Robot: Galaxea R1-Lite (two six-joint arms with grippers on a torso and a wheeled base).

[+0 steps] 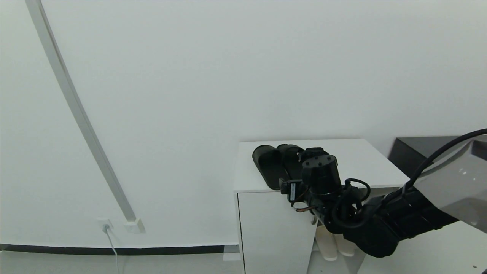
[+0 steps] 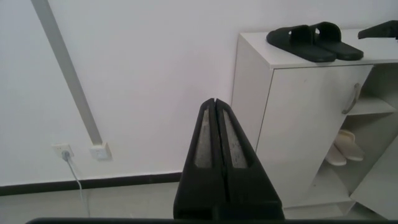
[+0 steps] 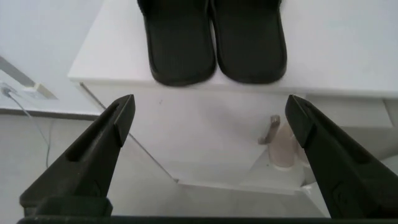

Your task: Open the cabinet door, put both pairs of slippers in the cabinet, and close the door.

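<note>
The right gripper (image 3: 210, 104) is spread wide and holds nothing. Its two dark, wedge-shaped fingers (image 3: 93, 155) stand well apart, with the black slippers (image 3: 183, 43) lying just beyond the tips and not touching them. In the head view the right arm (image 1: 380, 224) comes in from the lower right of the frame and slants up toward the centre. Its black cylindrical wrist is at the front edge of the cabinet (image 1: 365, 160), right beside the slippers, with looped cables trailing along it.

The left gripper (image 2: 215, 102) is closed on nothing. Its flat fingers are pressed together into one narrow wedge, their inner faces pale and scuffed.

The black slippers are a matte, rubbery-looking pair of open slides. They sit side by side on the cabinet's smooth white top, in the lower centre of the head view. The cabinet is boxy and white. Its door (image 1: 274, 228) bears a slim, pale, upright handle (image 2: 352, 98), and the bay beside the door is open. The white slippers (image 1: 331, 243) lie in that bay, low down.

A plain white wall (image 1: 228, 76) lies behind, crossed by a slanting grey conduit (image 1: 80, 110) that ends beside a socket (image 1: 104, 224) at the lower left.
</note>
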